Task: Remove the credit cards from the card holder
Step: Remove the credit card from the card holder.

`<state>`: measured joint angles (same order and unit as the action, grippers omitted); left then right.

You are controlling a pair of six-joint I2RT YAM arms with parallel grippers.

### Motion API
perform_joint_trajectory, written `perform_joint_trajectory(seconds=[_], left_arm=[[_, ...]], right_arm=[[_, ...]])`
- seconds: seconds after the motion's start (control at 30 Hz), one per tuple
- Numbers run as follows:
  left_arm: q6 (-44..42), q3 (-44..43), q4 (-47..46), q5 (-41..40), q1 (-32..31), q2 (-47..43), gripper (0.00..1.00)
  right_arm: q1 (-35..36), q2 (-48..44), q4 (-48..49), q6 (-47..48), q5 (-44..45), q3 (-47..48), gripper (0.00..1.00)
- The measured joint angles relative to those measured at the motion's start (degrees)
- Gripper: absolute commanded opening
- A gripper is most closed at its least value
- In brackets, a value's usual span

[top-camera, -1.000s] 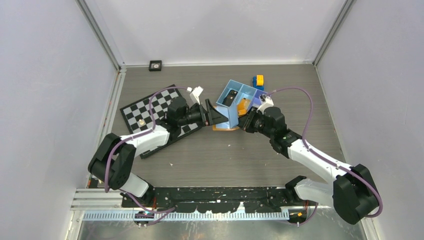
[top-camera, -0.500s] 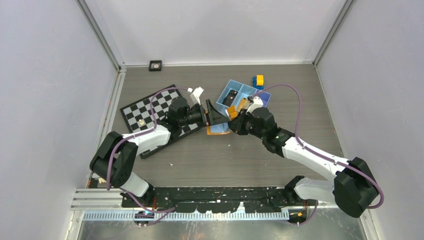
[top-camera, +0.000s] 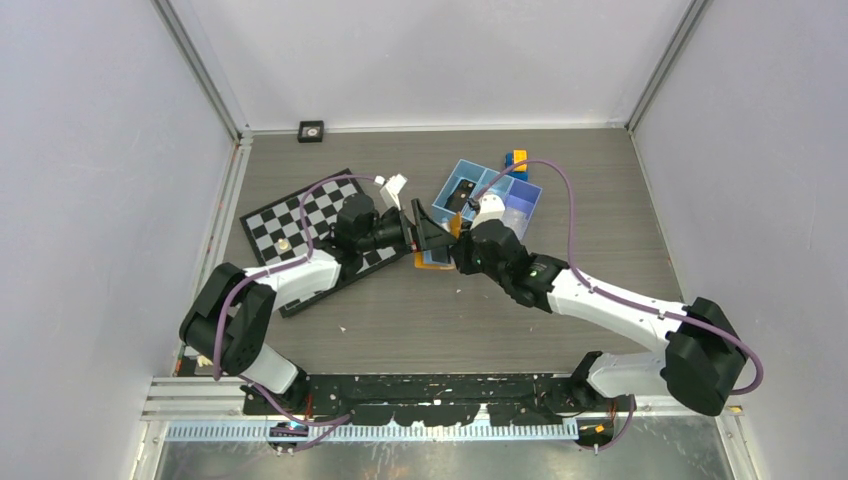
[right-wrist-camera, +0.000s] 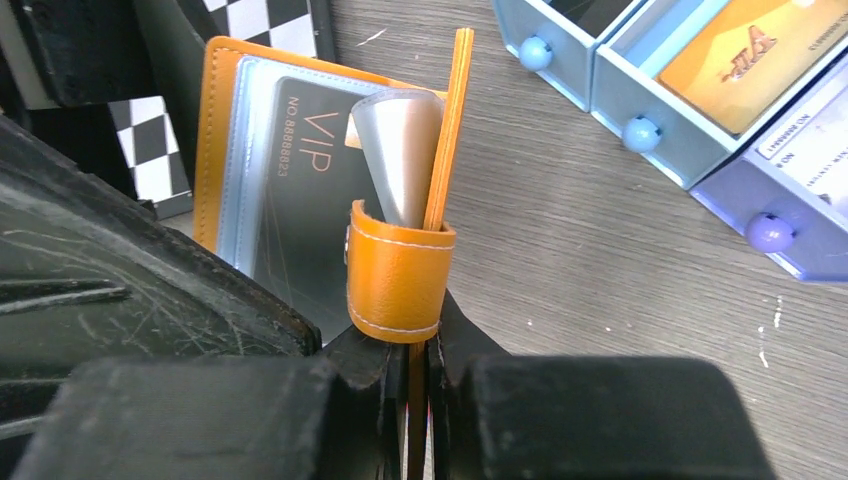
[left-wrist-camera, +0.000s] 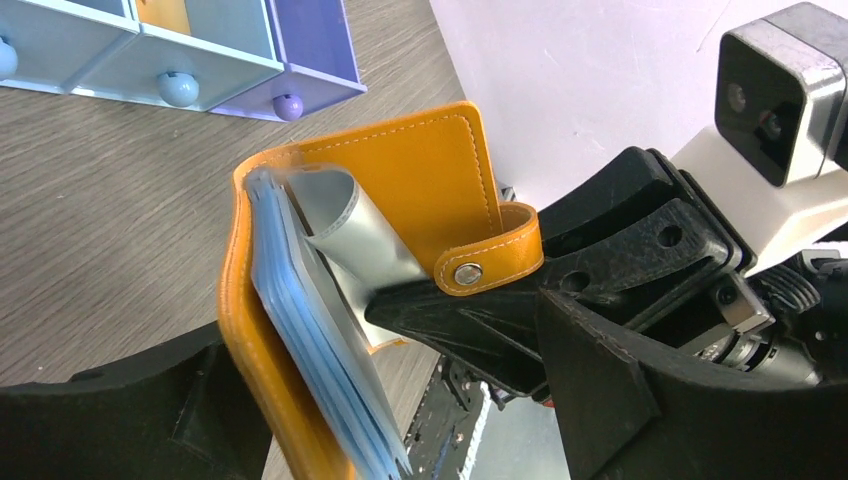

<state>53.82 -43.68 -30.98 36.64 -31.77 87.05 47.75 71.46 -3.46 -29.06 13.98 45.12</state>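
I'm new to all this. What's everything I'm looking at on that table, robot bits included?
card holder: one, orange, open, mid-table between both arms
VIP card: one, dark grey, in the holder's clear sleeve
tray: one, light blue with a lilac end, three compartments, behind the holder
orange card: one, in the tray's middle compartment
pale card: one, in the lilac compartment
block: one, yellow and blue, behind the tray
checkerboard: one, black and white, left of the holder
black square piece: one, by the back wall
left fingers: two, black, open around the holder
right fingers: two, black, pinching the holder's tabbed cover
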Motion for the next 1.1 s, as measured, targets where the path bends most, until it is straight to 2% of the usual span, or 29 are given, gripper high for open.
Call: perform_joint_trajectory(seconds=[0.2,0.43,0.57,0.73,0.93,1.1], left_arm=[[0.0,0.0,0.1,0.0,0.0,0.0,0.81],[0.7,0.0,0.0,0.0,0.1,0.0,0.80],[1.3,0.0,-0.3,0.1,0.1,0.0,0.74],[1.5,0.0,-0.5,0.0,0.1,0.0,0.61],[1.6,0.0,-0.6,0.1,0.6,0.0,0.59],[2.6,0.6,-2.2,0.1,1.2,0.0,0.51]], right_arm=[[1.3,0.7,-1.4,1.1,3.8,0.7,0.11],[1.2,-1.0,-1.2,1.1,4.0,0.2,0.11],[0.9,-2.5,-0.6,0.9,3.7,-0.7,0.11],[0.2,-2.7,0.0,0.4,2.7,-1.2,0.11],[-1.1,-3.7,2.1,-0.7,0.8,-2.6,0.11],[-4.0,-5.6,4.2,-2.6,-2.6,-4.4,0.11]])
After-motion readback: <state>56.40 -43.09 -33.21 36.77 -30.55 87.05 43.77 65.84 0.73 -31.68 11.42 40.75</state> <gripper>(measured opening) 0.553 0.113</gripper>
